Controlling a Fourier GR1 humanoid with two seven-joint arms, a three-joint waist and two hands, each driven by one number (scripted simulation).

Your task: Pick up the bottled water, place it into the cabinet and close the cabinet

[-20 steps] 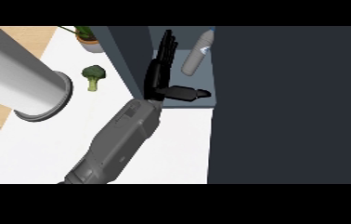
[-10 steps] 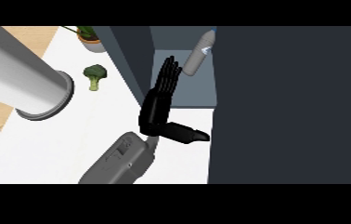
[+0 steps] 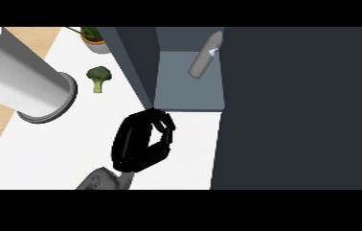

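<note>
The bottled water [image 3: 205, 56] stands inside the cabinet [image 3: 187, 88], on the grey shelf floor toward its rear right corner, just beside the dark cabinet door [image 3: 290, 110] that fills the right side of the head view. The bottle's long axis runs from its base on the shelf up toward the far edge of the view, cap leaning slightly right. Only one hand [image 3: 143, 141] shows, and the frame does not establish beyond doubt which arm it belongs to; it enters from the lower edge, left of centre. This hand sits over the white counter [image 3: 63, 144], just in front of the cabinet's front left corner, with fingers curled inward and enclosing nothing. The bottle lies beyond the hand and to its right, well apart from it, with the shelf's front edge between them. Judged from this layout, placement appears complete and the remaining step is closing the cabinet. That step depends on the door, which lies to the right of the hand, not on the bottle. A grey cylinder [image 3: 32, 84], a broccoli [image 3: 98, 76] and a potted plant [image 3: 93, 37] occupy the counter's left and rear portions, away from the expected path.
</note>
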